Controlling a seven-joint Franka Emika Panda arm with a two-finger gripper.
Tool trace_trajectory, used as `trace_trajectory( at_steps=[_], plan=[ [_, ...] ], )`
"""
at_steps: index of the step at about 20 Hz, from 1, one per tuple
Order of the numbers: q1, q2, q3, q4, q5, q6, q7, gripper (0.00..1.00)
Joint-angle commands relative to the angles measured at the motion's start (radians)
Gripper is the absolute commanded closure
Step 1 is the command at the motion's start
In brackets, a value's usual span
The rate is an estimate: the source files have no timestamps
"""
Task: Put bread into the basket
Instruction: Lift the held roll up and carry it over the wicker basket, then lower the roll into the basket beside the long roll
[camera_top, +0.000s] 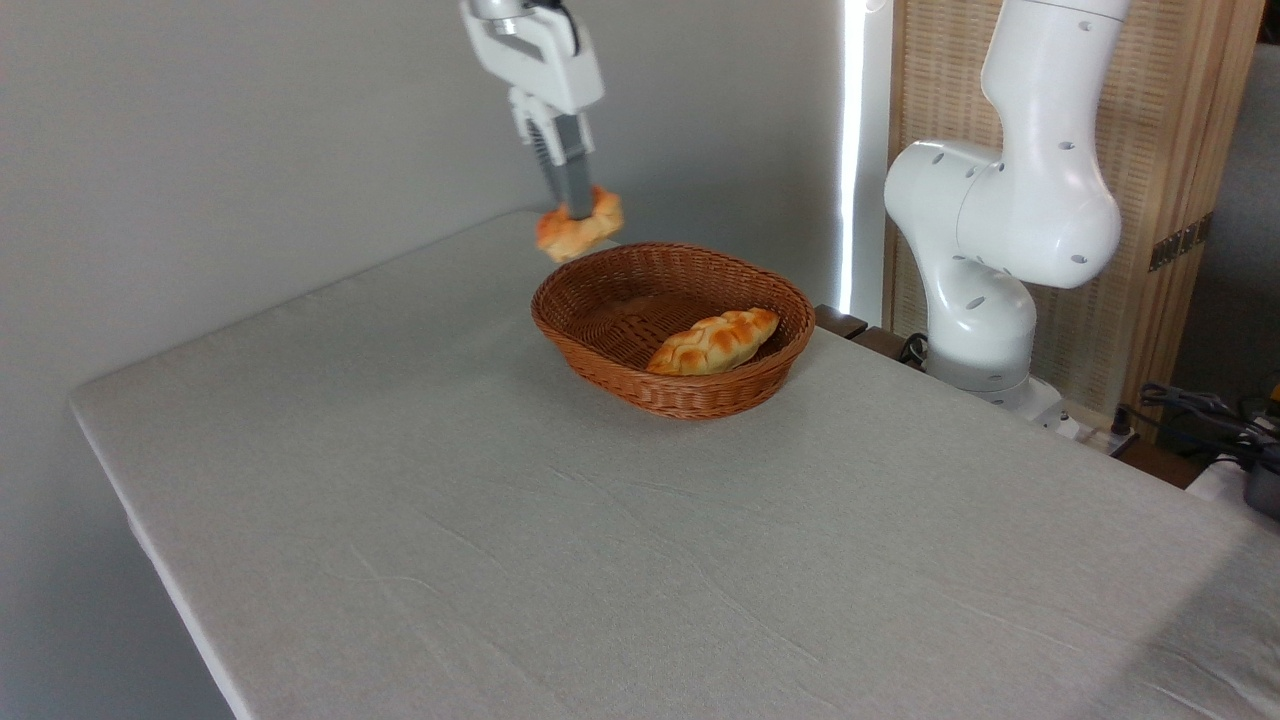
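The small orange-golden bun (578, 231) hangs in the air, tilted, just above and behind the far left rim of the basket. My gripper (577, 208) comes down from the top of the picture and is shut on the bun, its grey fingers pressing into the bun's top. The oval brown wicker basket (600, 352) stands on the table at the back centre. Inside it, towards the right, lies a longer braided golden loaf (713, 341).
The table (620, 540) wears a pale grey cloth. The arm's white base and lower links (985, 250) stand at the table's right rear edge. A grey wall runs behind, a wooden screen (1180, 150) at the right, cables (1200, 410) at the far right.
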Motion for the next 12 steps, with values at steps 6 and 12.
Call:
trace_trajectory(
  at_steps=[6, 12],
  plan=[
    [-0.122, -0.042, 0.038, -0.259, 0.029, 0.116, 0.108, 0.44],
    [-0.164, -0.015, 0.036, -0.268, -0.051, 0.193, 0.102, 0.31]
  ],
)
